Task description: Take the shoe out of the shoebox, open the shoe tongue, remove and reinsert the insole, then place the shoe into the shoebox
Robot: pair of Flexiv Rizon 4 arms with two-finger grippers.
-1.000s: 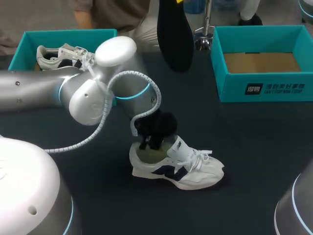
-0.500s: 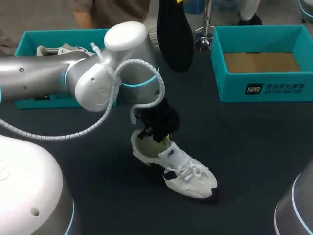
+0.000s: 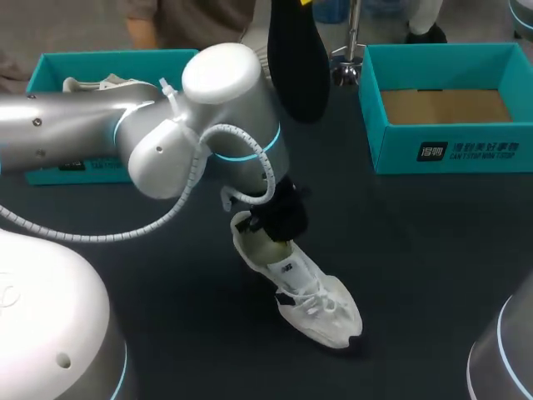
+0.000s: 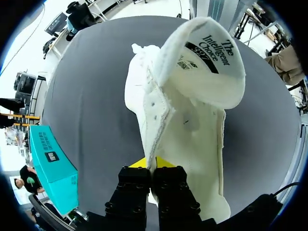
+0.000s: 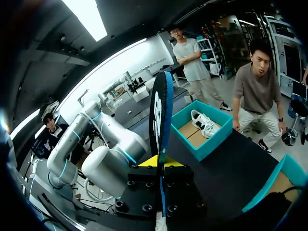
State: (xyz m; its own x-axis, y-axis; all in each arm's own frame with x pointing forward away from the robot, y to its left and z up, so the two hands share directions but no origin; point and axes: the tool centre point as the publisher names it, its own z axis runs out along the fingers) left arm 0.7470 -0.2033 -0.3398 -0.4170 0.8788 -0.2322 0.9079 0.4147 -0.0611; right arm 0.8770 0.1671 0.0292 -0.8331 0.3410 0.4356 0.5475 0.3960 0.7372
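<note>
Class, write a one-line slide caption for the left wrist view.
Left tool pinches the side wall of the white shoe, its tongue flipped up, on the dark table.

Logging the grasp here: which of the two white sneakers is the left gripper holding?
The white sneaker on the dark table, its collar edge pinched in the left gripper. The other white sneaker lies untouched in the teal shoebox at the far left.
</note>
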